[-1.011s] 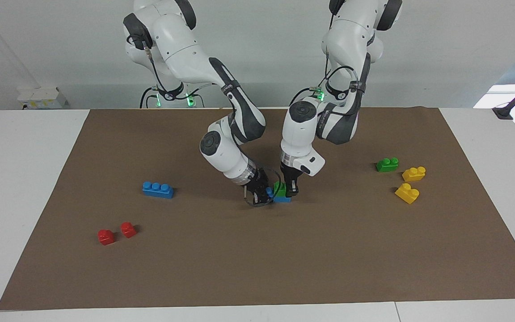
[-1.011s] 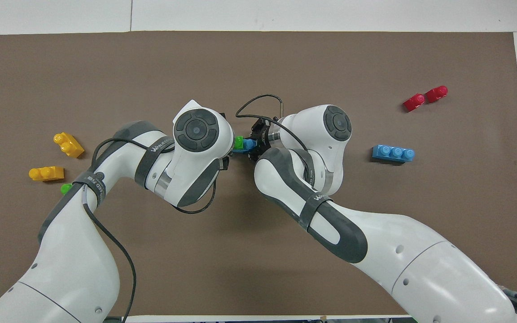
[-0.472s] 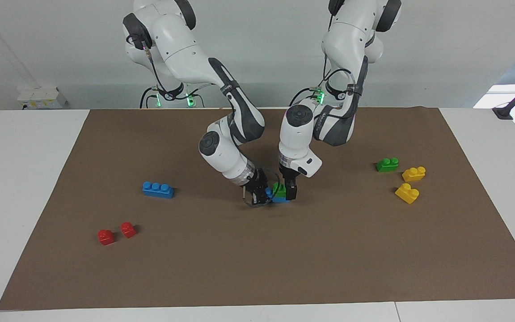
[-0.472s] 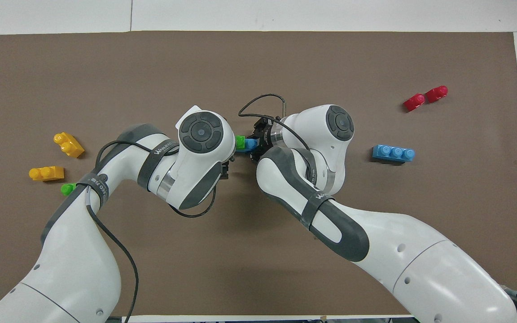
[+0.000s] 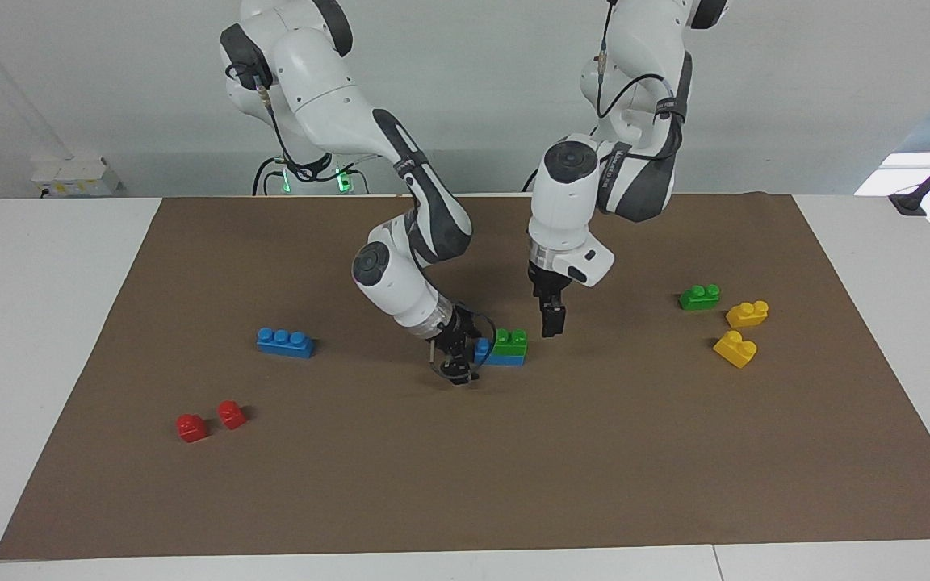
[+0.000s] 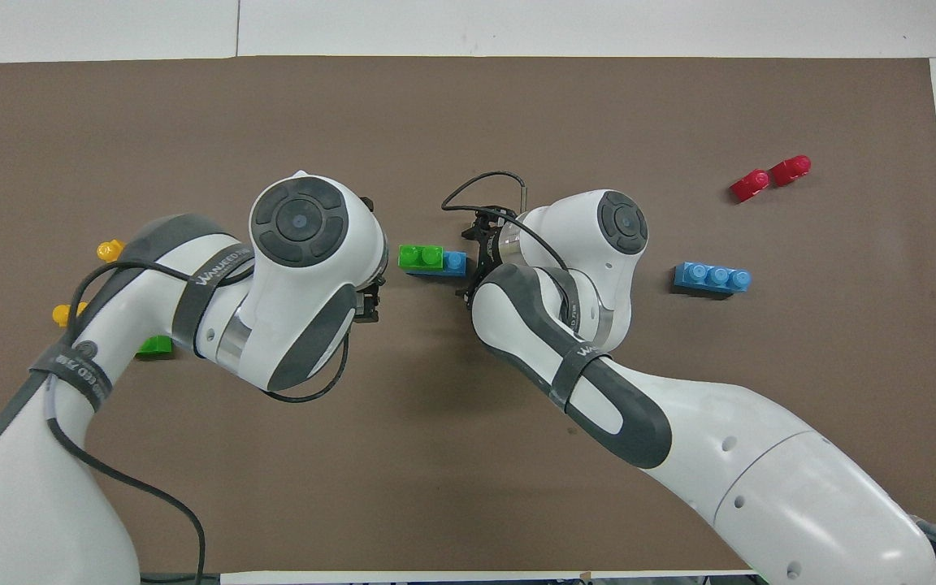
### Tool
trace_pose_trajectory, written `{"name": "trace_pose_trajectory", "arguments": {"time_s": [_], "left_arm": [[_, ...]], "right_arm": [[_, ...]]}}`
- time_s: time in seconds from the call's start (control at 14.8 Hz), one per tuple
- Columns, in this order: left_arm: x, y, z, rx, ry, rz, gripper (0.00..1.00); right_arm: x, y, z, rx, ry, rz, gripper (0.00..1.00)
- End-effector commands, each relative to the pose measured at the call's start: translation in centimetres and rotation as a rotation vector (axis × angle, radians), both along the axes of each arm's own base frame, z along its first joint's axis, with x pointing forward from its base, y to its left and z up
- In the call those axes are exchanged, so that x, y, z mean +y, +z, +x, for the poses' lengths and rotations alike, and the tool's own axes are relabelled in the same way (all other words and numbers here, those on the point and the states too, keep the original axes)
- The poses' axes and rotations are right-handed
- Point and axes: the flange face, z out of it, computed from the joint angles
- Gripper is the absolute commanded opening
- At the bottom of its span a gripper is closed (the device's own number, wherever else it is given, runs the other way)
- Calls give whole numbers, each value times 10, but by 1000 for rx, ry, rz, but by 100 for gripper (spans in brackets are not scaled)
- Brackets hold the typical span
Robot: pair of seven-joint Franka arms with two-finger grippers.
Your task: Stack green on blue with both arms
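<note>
Mid-mat, the moment after the press: my left gripper (image 5: 552,323) has let go and lifted clear of the green brick (image 5: 510,341), which now sits studs-up on the blue brick (image 5: 499,356), covering the end toward the left arm's side and leaving one blue stud bare at the other end. A second ago both my hands were clamped around this pair, the left pinching the green down, the right steadying the blue; now the left hangs in the air just beside the stack toward the left arm's end, jaws parted and holding nothing. My right gripper (image 5: 457,355) has also released: it stays low at the bare end of the blue brick, fingers spread, close against it yet gripping nothing that I can see. The stack rests on the brown mat (image 5: 513,484) unaided, level and squarely seated as far as the overhead view tells. I judge this pairing done. A second green brick (image 5: 699,297) lies toward the left arm's end beside two yellow bricks (image 5: 741,331), and a second blue brick (image 5: 285,342) lies toward the right arm's end, with two red bricks (image 5: 211,420) farther from the robots, all untouched. Should another stack be wanted, those two would be the next candidates.
</note>
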Motion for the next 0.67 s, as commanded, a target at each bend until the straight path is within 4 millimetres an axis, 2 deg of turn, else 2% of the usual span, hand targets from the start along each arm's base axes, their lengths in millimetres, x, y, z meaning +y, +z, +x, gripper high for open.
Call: {"name": "trace_pose_trajectory", "arguments": {"time_s": [0.0,0.27,0.47,0.61], "left_arm": [[45,41,-2,11,-53,-10,100],[118,82,11,-15,-167,-30,100],[174,100,15,-6,-354,-23,100],[208,106,16,-3,-492,-20,100]], "right_arm": [[-22,-10,7,-2,-36,-19,100],[-60,15,28,14,-55,-3,100],[-102,40,47,9,-47,12,100],[-122,56,52,-16,-39,14,100]]}}
